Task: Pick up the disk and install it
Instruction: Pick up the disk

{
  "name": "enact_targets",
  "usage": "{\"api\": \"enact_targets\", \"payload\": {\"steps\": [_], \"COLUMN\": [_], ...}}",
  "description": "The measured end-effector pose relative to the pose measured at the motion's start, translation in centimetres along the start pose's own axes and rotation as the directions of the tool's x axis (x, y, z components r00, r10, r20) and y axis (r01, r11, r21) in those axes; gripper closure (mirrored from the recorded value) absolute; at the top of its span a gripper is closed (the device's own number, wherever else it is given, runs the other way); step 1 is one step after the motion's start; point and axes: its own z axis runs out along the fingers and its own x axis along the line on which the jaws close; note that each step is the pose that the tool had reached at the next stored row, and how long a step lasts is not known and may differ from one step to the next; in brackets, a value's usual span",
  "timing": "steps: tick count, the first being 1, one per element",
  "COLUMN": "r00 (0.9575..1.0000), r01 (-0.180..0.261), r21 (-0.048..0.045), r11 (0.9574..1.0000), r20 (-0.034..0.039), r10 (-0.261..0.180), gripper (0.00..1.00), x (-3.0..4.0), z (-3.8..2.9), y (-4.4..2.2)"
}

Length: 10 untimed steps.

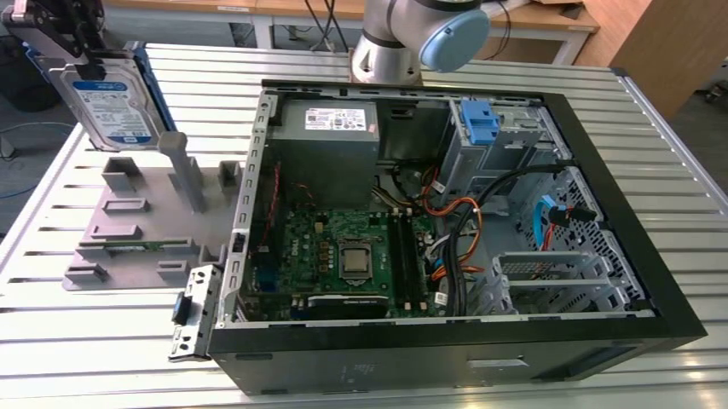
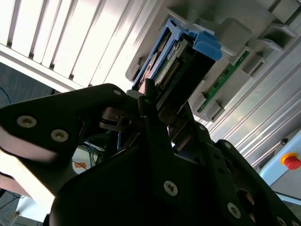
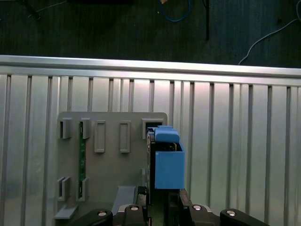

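The disk [image 1: 111,106] is hanging upright above the grey holder [image 1: 125,230], well apart from the computer case [image 1: 637,281]. The claw [image 1: 80,43] is clamping its top edge. Pick-up is looking complete; installing is likely calling for alignment with the drive bay [image 1: 517,141].

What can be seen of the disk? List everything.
The disk is a flat silver metal drive with a white-and-blue label, framed by a blue plastic bracket with end tabs. It hangs on edge, slightly tilted, gripped at its upper end by the pincer. It is above the grey slotted holder, at the exterior view's left of the open computer case, apparently touching nothing else.
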Motion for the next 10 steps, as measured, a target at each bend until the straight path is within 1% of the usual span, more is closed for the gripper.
{"api": "enact_targets", "payload": {"steps": [10], "r00": [1.0000], "r01": [0.000], "r21": [0.0000], "r11": [1.0000], "r20": [0.0000], "r10": [0.000], "gripper": [0.65], "x": [-0.05], "z": [-0.56], "y": [0.00]}}
